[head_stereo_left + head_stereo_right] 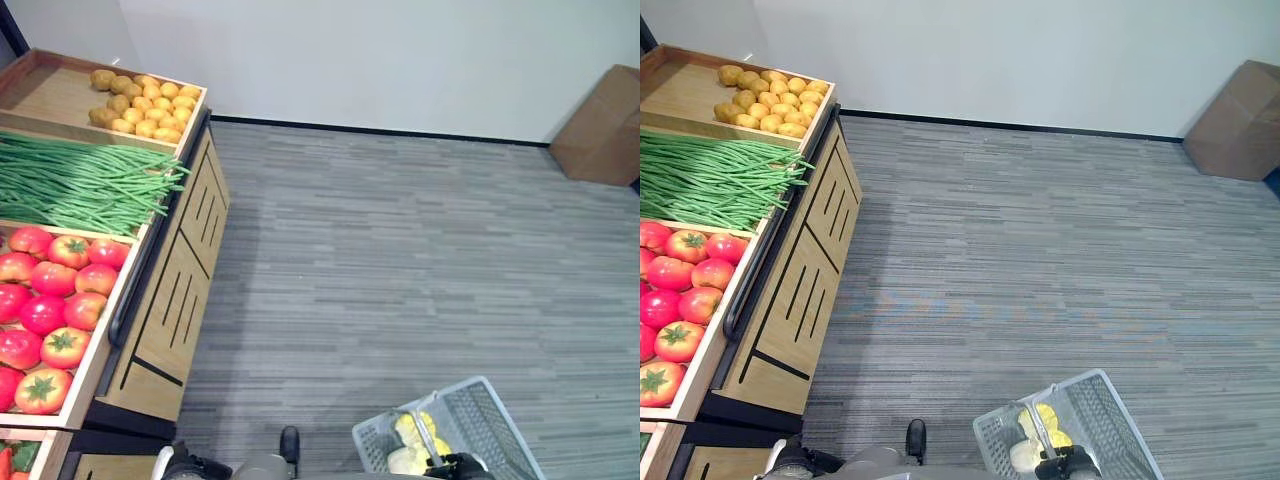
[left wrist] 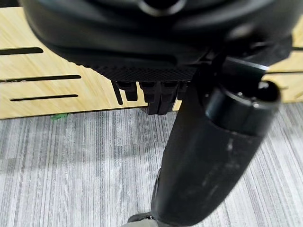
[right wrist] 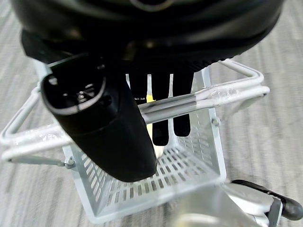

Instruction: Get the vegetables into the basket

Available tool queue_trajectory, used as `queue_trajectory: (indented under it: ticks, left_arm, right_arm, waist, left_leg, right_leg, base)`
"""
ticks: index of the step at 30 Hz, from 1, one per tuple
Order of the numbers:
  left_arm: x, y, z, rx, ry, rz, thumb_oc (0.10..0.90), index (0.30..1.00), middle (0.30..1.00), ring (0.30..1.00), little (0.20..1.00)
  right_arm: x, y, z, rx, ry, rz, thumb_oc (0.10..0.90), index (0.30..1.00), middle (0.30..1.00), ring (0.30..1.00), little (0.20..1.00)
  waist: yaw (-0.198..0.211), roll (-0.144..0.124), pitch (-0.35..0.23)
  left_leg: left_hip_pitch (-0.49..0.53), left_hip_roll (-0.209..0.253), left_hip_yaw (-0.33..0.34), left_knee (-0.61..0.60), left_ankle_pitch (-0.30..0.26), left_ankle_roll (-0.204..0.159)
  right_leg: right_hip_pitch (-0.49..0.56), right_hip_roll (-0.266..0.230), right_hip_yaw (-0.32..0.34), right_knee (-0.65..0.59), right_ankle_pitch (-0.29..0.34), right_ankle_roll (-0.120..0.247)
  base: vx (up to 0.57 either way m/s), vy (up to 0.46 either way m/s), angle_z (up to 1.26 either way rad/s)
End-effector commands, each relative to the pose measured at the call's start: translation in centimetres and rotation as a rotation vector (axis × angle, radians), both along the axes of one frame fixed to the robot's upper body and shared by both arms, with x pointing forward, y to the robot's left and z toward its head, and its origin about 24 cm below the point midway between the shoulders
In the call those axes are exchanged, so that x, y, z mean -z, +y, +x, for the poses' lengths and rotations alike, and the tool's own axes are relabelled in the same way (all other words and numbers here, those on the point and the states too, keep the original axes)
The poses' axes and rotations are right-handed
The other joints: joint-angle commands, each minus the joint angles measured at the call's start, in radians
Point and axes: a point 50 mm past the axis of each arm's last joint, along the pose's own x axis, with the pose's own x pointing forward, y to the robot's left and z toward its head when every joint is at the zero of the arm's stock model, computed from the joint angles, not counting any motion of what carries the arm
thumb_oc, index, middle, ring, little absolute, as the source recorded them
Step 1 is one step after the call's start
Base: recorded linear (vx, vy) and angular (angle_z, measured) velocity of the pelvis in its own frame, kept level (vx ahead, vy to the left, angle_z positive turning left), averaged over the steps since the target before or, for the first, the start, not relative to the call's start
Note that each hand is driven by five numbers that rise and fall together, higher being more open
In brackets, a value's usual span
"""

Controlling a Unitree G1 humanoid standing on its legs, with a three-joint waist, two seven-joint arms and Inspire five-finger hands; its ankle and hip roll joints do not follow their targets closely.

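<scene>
At lower right, the right hand [image 3: 156, 101] grips the white wire basket's [image 1: 480, 410] handle, a few yellow vegetables [image 1: 410, 430] inside; left hand [image 2: 151, 94] open and empty; the wooden shelf's [image 1: 165, 300] red tomatoes [image 1: 55, 300] remain.

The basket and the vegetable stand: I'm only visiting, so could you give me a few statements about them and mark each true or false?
1. The basket hangs from the right hand, fingers curled round its handle. True.
2. The basket is empty. False: pale yellow pieces lie inside.
3. The green beans lie between the potatoes and the tomatoes. True.
4. The left hand holds a tomato. False: it holds nothing, beside the wooden stand.
</scene>
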Motion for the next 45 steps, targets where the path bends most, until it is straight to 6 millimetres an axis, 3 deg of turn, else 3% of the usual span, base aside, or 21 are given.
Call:
queue_trajectory:
  ticks: [1, 2, 3, 4, 5, 6, 9, 10, 19, 32, 39, 45]
  left_arm:
    - [-0.4, 0.8, 0.9, 0.048, -0.021, 0.034, 0.900, 1.000, 1.000, 1.000, 1.000]
    - [-0.4, 0.8, 0.9, 0.048, -0.021, 0.034, 0.900, 1.000, 1.000, 1.000, 1.000]
    - [-0.4, 0.6, 1.0, 0.067, -0.022, 0.030, 0.900, 1.000, 1.000, 1.000, 1.000]
    - [-0.4, 0.6, 1.0, 0.067, -0.022, 0.030, 0.900, 1.000, 1.000, 1.000, 1.000]
    - [-0.4, 0.8, 1.0, 0.104, 0.006, 0.045, 0.900, 1.000, 1.000, 1.000, 1.000]
    - [-0.5, 0.7, 1.4, 0.114, -0.015, 0.038, 0.900, 1.000, 1.000, 1.000, 1.000]
    - [-0.3, 0.2, 1.2, 0.118, -0.014, 0.031, 0.900, 1.000, 1.000, 1.000, 1.000]
    - [0.0, 0.1, 0.2, 0.119, 0.020, 0.025, 0.900, 1.000, 1.000, 1.000, 1.000]
    - [0.1, 0.1, -0.6, 0.109, 0.043, 0.019, 0.900, 1.000, 1.000, 1.000, 1.000]
    - [0.1, 0.2, -0.5, 0.052, 0.020, 0.006, 0.900, 1.000, 1.000, 1.000, 1.000]
    - [0.0, 0.7, -0.9, -0.009, 0.009, 0.009, 0.900, 1.000, 1.000, 1.000, 1.000]
    - [-0.3, 1.3, -0.4, -0.023, -0.027, 0.017, 0.900, 1.000, 1.000, 1.000, 1.000]
  right_arm:
    - [-0.5, -2.4, -0.6, 0.025, 0.017, -0.072, 0.400, 0.300, 0.300, 0.300, 0.300]
    - [-0.5, -2.4, -0.6, 0.025, 0.017, -0.072, 0.400, 0.300, 0.300, 0.300, 0.300]
    - [-0.5, -2.2, -0.5, 0.020, 0.013, -0.066, 0.400, 0.300, 0.300, 0.300, 0.300]
    - [-0.5, -2.2, -0.5, 0.020, 0.012, -0.066, 0.400, 0.300, 0.300, 0.300, 0.300]
    - [-0.5, -2.1, -0.5, 0.029, 0.011, -0.065, 0.400, 0.300, 0.300, 0.300, 0.300]
    - [-0.5, -2.2, -0.8, 0.042, 0.016, -0.062, 0.400, 0.300, 0.300, 0.300, 0.300]
    - [-0.4, -2.0, -1.0, 0.041, 0.018, -0.059, 0.400, 0.300, 0.300, 0.300, 0.300]
    - [-0.2, -2.1, -2.0, 0.040, 0.051, -0.060, 0.400, 0.300, 0.300, 0.300, 0.300]
    - [-0.3, -3.0, -3.8, 0.072, 0.110, -0.077, 0.400, 0.300, 0.300, 0.300, 0.300]
    - [-0.6, -3.8, -3.0, 0.040, 0.099, -0.103, 0.400, 0.300, 0.300, 0.300, 0.300]
    - [-1.2, -5.2, -1.7, 0.007, 0.070, -0.151, 0.400, 0.300, 0.300, 0.300, 0.300]
    - [-3.0, -8.4, 0.2, 0.003, 0.015, -0.252, 0.400, 0.300, 0.300, 0.300, 0.300]
  waist:
    - [-0.031, 0.046, 0.047]
    - [-0.036, 0.046, 0.050]
    - [-0.056, 0.041, 0.063]
    - [-0.057, 0.043, 0.064]
    - [-0.092, 0.031, 0.070]
    - [-0.095, 0.028, 0.065]
    - [-0.087, 0.018, 0.052]
    - [-0.084, 0.016, 0.026]
    - [-0.093, 0.022, 0.005]
    - [-0.075, 0.031, 0.009]
    - [-0.015, 0.030, 0.014]
    - [0.081, 0.033, 0.044]
  left_leg:
    - [0.051, 0.096, -0.002, 0.001, -0.055, -0.136]
    - [0.057, 0.096, -0.008, 0.001, -0.059, -0.139]
    - [0.080, 0.090, -0.033, 0.001, -0.072, -0.149]
    - [0.080, 0.093, -0.035, 0.001, -0.070, -0.150]
    - [0.102, 0.088, -0.074, 0.001, -0.083, -0.159]
    - [0.094, 0.085, -0.087, 0.001, -0.077, -0.161]
    - [0.092, 0.082, -0.085, 0.001, -0.079, -0.164]
    - [0.091, 0.080, -0.092, 0.001, -0.080, -0.170]
    - [0.123, 0.085, -0.115, 0.001, -0.095, -0.182]
    - [0.116, 0.102, -0.169, 0.001, -0.082, -0.200]
    - [0.099, 0.109, -0.249, 0.002, -0.057, -0.216]
    - [0.022, 0.086, -0.351, 0.038, -0.013, -0.252]
  right_leg:
    - [-0.131, -0.022, -0.127, -0.289, 0.120, -0.024]
    - [-0.123, -0.023, -0.133, -0.287, 0.112, -0.025]
    - [-0.148, 0.011, -0.103, -0.413, 0.080, -0.031]
    - [-0.145, 0.014, -0.105, -0.422, 0.086, -0.033]
    - [-0.137, 0.079, 0.032, -0.560, 0.083, -0.023]
    - [-0.111, 0.093, 0.075, -0.581, 0.064, -0.023]
    - [-0.071, 0.083, 0.031, -0.645, 0.069, -0.031]
    - [-0.017, 0.088, 0.006, -0.695, 0.065, -0.042]
    - [0.045, 0.095, -0.020, -0.711, 0.038, -0.059]
    - [0.048, 0.114, -0.062, -0.682, 0.002, -0.084]
    - [0.078, 0.126, -0.143, -0.701, -0.010, -0.094]
    - [0.091, 0.125, -0.275, -0.708, -0.022, -0.100]
  base:
    - [0.24, -0.082, 0.05]
    - [0.37, -0.161, 0.12]
    - [0.14, -0.094, 0.17]
    - [0.34, -0.141, 0.33]
    - [0.20, -0.054, 0.65]
    - [0.21, -0.074, 0.90]
    - [0.04, -0.054, 0.96]
    - [0.12, -0.114, 0.38]
    - [0.05, -0.040, 0.09]
    - [0.01, -0.046, 0.13]
    - [0.00, -0.091, 0.38]
    - [-0.06, -0.076, 0.65]
